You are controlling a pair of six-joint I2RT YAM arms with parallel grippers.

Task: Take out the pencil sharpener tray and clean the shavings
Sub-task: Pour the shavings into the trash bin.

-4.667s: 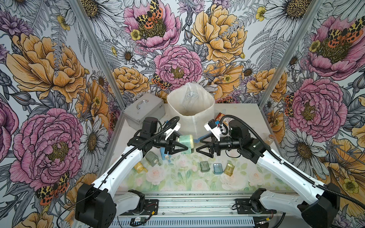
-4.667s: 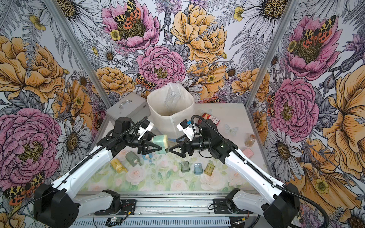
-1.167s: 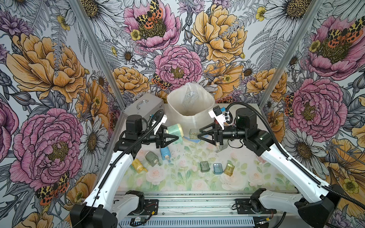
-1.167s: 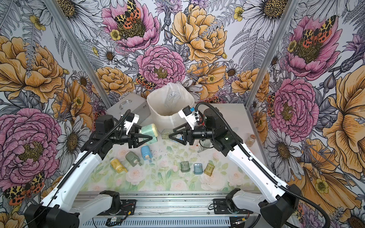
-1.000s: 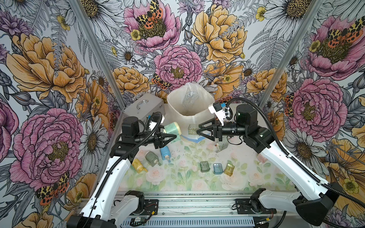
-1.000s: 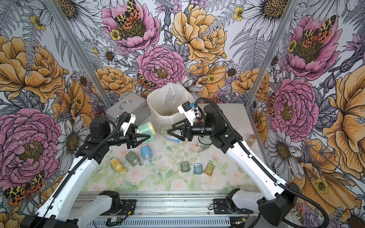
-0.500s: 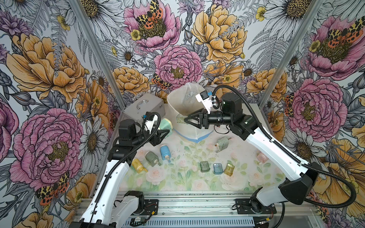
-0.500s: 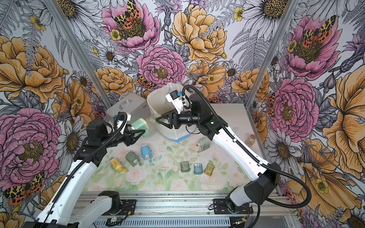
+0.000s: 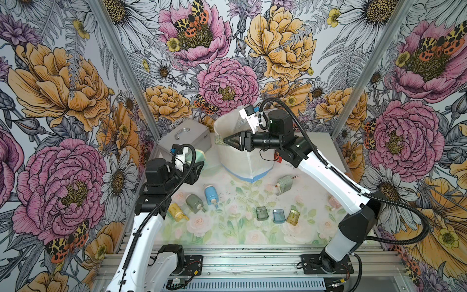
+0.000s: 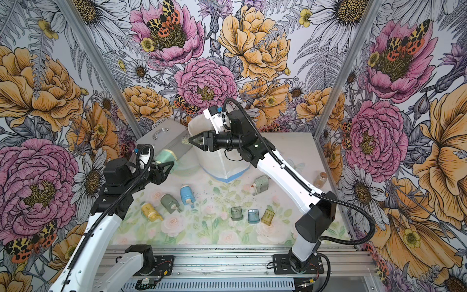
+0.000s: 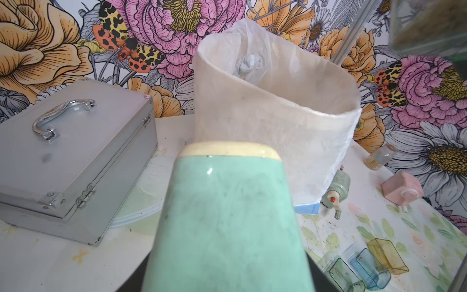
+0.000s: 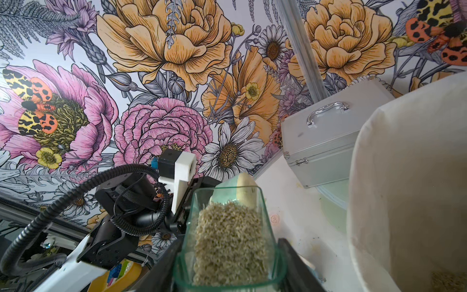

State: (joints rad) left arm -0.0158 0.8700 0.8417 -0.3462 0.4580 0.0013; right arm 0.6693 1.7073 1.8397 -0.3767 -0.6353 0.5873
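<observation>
My right gripper (image 9: 225,139) is shut on a clear greenish tray (image 12: 227,240), raised to the left rim of the white bin (image 9: 242,161). Pale tan shavings (image 12: 230,232) fill the tray. In both top views the tray (image 10: 185,140) pokes out past the fingertips. My left gripper (image 9: 195,161) is shut on the mint-green pencil sharpener (image 11: 227,215), held above the table's left side in front of the silver case. The sharpener hides the left jaws in the left wrist view. Dark flecks (image 9: 227,197) lie scattered on the mat.
A silver case (image 9: 187,137) stands back left, close to the bin. Blue (image 9: 210,196), grey-green (image 9: 194,202) and yellow (image 9: 177,211) sharpeners lie front left. Three empty trays (image 9: 279,216) sit front centre. A grey sharpener (image 9: 284,183), a pink one (image 9: 334,202) and a small jar (image 10: 319,179) lie on the right.
My right arm has lifted the tray up and back-left, from mid-table to the bin's rim. My left arm has drawn back to the left with the sharpener.
</observation>
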